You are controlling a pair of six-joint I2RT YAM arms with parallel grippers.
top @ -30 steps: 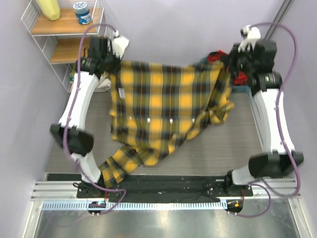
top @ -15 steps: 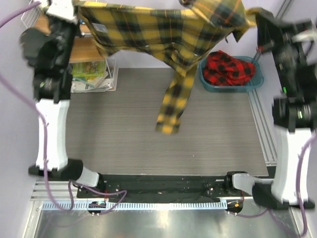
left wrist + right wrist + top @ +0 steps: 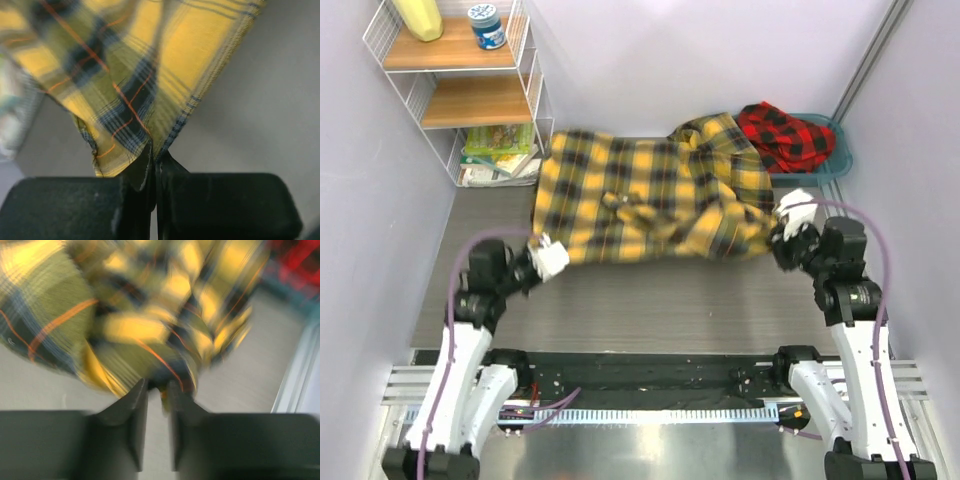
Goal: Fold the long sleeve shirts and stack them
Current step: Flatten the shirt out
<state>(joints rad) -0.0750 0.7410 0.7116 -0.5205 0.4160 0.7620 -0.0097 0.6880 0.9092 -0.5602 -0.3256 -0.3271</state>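
Where the overhead view takes in the whole table (image 3: 650, 290), we note the yellow-and-black shirt (image 3: 650, 195) lying spread and rumpled across its far half, and the red-and-black shirt (image 3: 785, 135) heaped in the teal basin (image 3: 825, 172) at the far right corner. Left gripper (image 3: 548, 258) sits at the yellow shirt's near left corner, right gripper (image 3: 788, 228) at its near right corner. Jaw state is unreadable from above.

Left wrist view: jaws pressed together, pinching a hem edge.

Right wrist view, blurred: fingers (image 3: 131, 425) a sliver apart, bare table showing through the gap, cloth bunched just beyond the tips. We cannot tell whether it touches them.
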